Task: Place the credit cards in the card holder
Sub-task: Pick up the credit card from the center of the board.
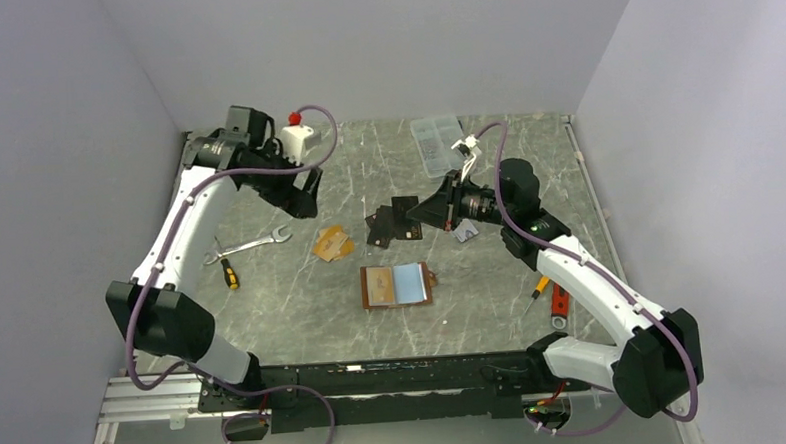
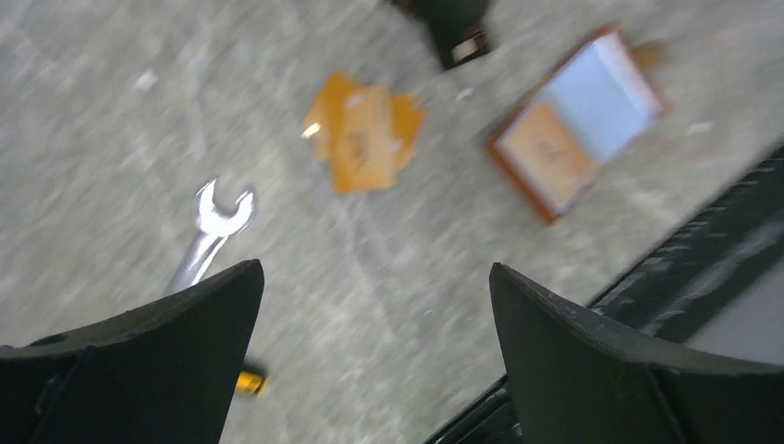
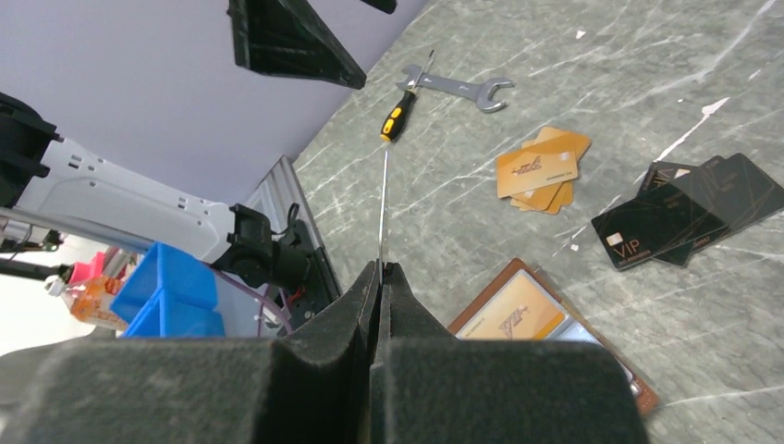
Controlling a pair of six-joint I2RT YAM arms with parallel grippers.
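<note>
Card holder (image 1: pixel 397 285) lies open and flat on the table (image 1: pixel 303 316), near the centre; one orange card (image 1: pixel 377 286) sits in its left pocket, and the pale blue pocket on the right is bare. Right claw (image 1: pixel 424 213): fingers pressed together, clamped on a black card (image 1: pixel 405 209) that sticks out ahead of the tips. From the right wrist camera this card shows only as a thin edge rising from the closed tips. The claw hangs above the table on the far side of the card holder, apart from it. Loose black cards (image 1: pixel 379 228) lie fanned on the table just beside the held one. A small stack of orange cards (image 1: pixel 332 243) lies left of them, apart from the card holder. A grey card (image 1: pixel 465 232) lies close by the right wrist. Left claw (image 1: pixel 306 194): fingers wide apart, nothing between them, touching nothing. It hangs over the far-left part of the table, well apart from the card holder, with the orange stack roughly between the two. Left wrist view is blurred. Wrench (image 1: pixel 255 245) and screwdriver (image 1: pixel 228 274) lie on the left side of the table
</note>
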